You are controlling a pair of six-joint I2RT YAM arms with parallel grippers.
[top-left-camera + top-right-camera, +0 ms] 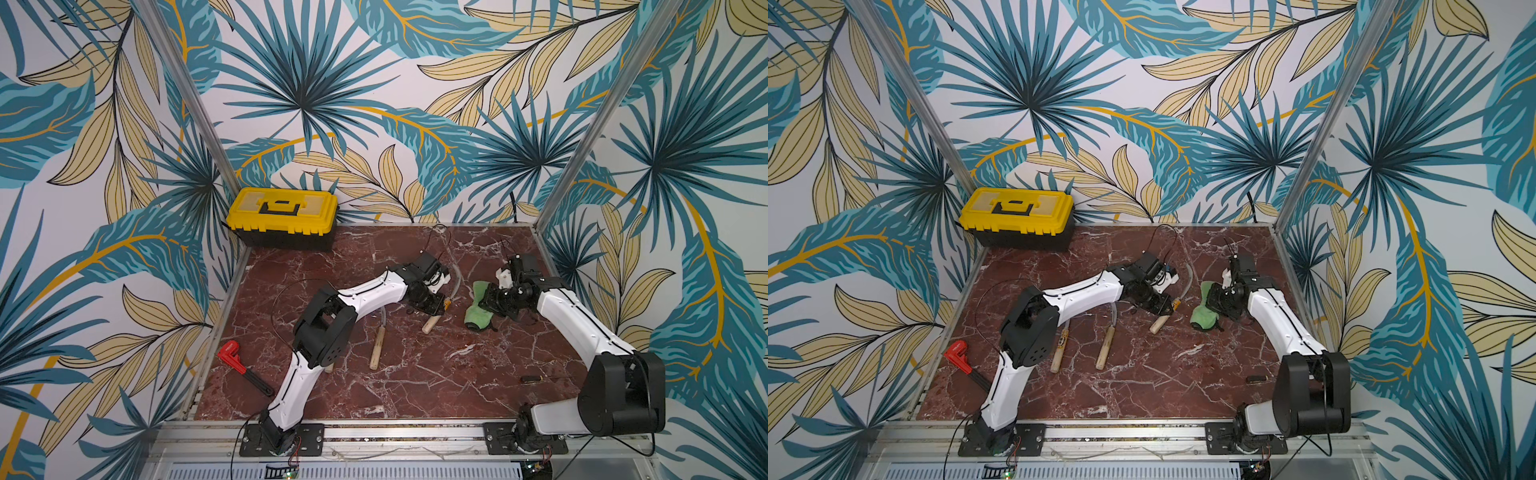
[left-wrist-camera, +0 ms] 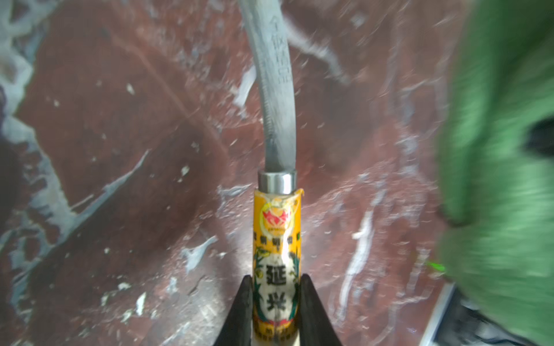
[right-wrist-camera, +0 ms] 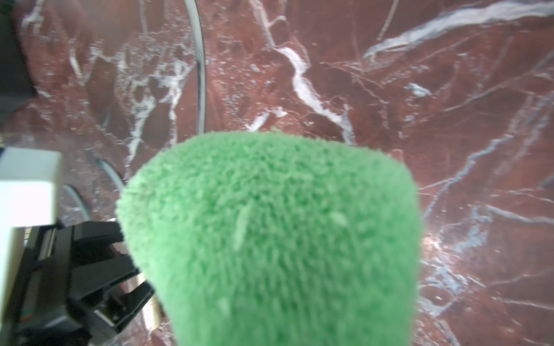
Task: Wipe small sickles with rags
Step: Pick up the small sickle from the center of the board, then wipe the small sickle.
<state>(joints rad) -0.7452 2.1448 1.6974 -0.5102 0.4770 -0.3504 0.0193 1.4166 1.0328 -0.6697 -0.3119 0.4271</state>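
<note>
My left gripper (image 2: 276,289) is shut on the orange-labelled wooden handle of one small sickle (image 2: 277,239). Its grey curved blade (image 2: 277,90) runs out ahead of the jaws over the marble. In both top views this sickle (image 1: 432,322) (image 1: 1160,322) lies mid-table under the left gripper (image 1: 440,305). The green fuzzy rag (image 3: 269,233) fills the right wrist view and hides the fingers. The right gripper (image 1: 488,301) is shut on the rag (image 1: 478,309) (image 1: 1204,309), just right of the held sickle's blade. Two more sickles (image 1: 1059,349) (image 1: 1105,347) lie near the left arm's elbow.
A yellow and black toolbox (image 1: 282,216) stands at the back left corner. A red-headed wrench (image 1: 239,361) lies at the left edge. A small dark object (image 1: 532,378) sits near the right arm's base. Metal frame posts bound the red marble table (image 1: 415,382).
</note>
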